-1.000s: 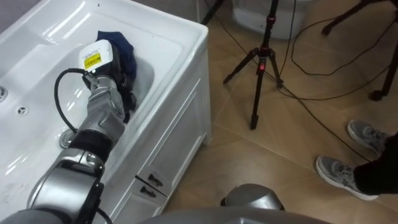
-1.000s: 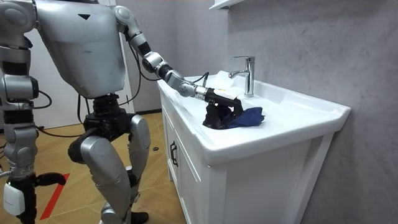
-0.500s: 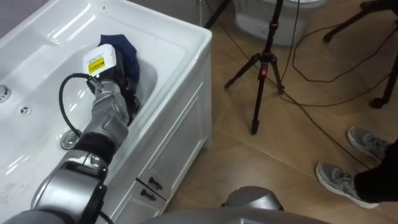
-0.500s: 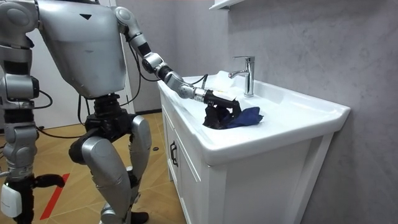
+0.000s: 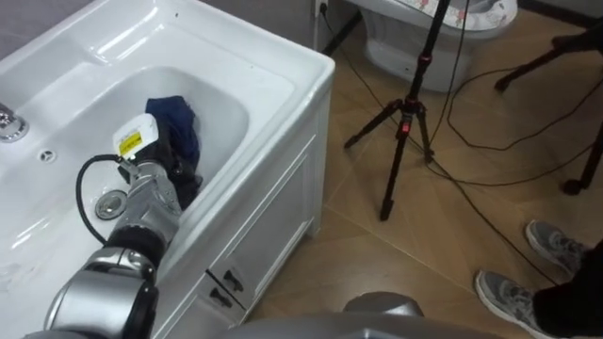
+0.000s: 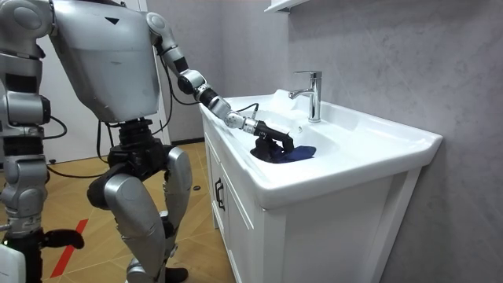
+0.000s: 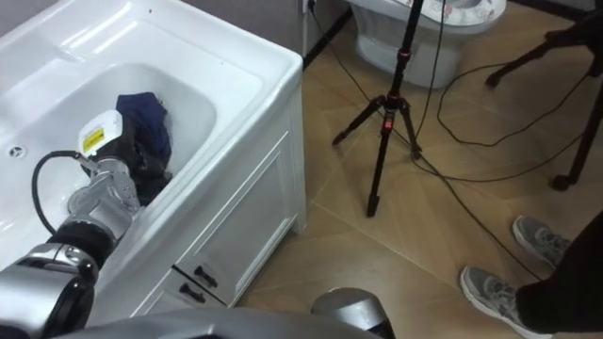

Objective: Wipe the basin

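the left robot hand (image 5: 177, 169), fingers curled over the blue cloth (image 5: 173, 115), has slid from the right slope of the basin (image 5: 283, 75) down into the bowl, near the drain (image 5: 111, 201); we judge wiping underway. the right robot hand (image 6: 9, 263) hangs idle.

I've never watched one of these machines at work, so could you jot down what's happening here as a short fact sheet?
place: robot stands at a white basin on a cabinet
left hand: reaches into the bowl, fingers curled on a blue cloth
cloth: bunched low in the bowl, apart from the drain
right hand: hangs at the robot's side
tap: at the basin's back edge
floor: a tripod; a person's shoes nearby
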Controlling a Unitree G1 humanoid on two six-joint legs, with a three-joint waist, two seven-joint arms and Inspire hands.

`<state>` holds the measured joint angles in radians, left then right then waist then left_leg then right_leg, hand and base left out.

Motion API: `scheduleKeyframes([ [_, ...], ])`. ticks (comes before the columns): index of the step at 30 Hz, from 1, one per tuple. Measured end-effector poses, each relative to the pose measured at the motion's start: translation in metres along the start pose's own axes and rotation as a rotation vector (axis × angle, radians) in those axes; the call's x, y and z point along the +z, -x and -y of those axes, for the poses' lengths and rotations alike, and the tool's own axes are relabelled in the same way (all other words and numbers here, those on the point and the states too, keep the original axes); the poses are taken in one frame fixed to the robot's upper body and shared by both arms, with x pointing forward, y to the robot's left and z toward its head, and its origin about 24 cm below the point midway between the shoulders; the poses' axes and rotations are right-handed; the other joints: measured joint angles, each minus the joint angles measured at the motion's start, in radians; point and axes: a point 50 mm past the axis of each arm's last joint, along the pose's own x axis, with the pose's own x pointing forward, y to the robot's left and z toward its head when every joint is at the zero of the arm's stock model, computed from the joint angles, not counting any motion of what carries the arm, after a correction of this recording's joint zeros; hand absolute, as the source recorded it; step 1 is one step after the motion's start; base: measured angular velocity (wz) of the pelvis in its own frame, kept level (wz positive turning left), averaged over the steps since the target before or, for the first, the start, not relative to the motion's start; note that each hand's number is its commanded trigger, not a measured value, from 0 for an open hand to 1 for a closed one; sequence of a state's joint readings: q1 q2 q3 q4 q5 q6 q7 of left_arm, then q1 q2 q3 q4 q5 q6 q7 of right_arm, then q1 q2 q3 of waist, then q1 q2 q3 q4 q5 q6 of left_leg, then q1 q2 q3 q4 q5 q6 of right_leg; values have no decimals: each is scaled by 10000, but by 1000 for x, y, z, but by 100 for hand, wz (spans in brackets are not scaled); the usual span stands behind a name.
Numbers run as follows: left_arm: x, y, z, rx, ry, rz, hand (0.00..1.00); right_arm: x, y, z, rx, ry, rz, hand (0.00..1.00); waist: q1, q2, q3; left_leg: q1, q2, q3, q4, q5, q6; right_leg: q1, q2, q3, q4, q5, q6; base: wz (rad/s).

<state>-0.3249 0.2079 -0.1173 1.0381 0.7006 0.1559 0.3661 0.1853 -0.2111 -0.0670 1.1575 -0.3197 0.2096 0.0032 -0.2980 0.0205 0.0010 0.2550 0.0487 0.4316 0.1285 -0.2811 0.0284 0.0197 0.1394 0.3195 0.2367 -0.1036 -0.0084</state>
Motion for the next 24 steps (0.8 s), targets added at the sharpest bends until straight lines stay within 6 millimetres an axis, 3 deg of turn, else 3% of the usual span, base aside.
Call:
scheduleKeyframes([
  [5,-3,3,7,-211,84,-52,100,3,0,-9,153,-65,46,0,161,76,-73,6,10,-302,49,3,-11,52,-117,-282,-20,-60,-76,16],
  [14,-2,7,11,-417,548,-141,100,7,0,-10,252,-211,137,0,559,94,-67,30,30,-791,51,28,-52,336,-200,-617,-86,-165,-148,16],
  [19,-13,12,14,-416,767,-307,100,11,0,-10,272,-615,212,0,690,140,-59,87,62,-1016,23,48,-88,510,-237,-885,-244,-188,-210,14],
  [24,-25,12,12,-282,523,-557,100,17,0,-8,299,-823,278,0,1213,173,-52,142,67,-1343,36,60,-108,657,-257,-1115,-353,-211,-277,10],
])
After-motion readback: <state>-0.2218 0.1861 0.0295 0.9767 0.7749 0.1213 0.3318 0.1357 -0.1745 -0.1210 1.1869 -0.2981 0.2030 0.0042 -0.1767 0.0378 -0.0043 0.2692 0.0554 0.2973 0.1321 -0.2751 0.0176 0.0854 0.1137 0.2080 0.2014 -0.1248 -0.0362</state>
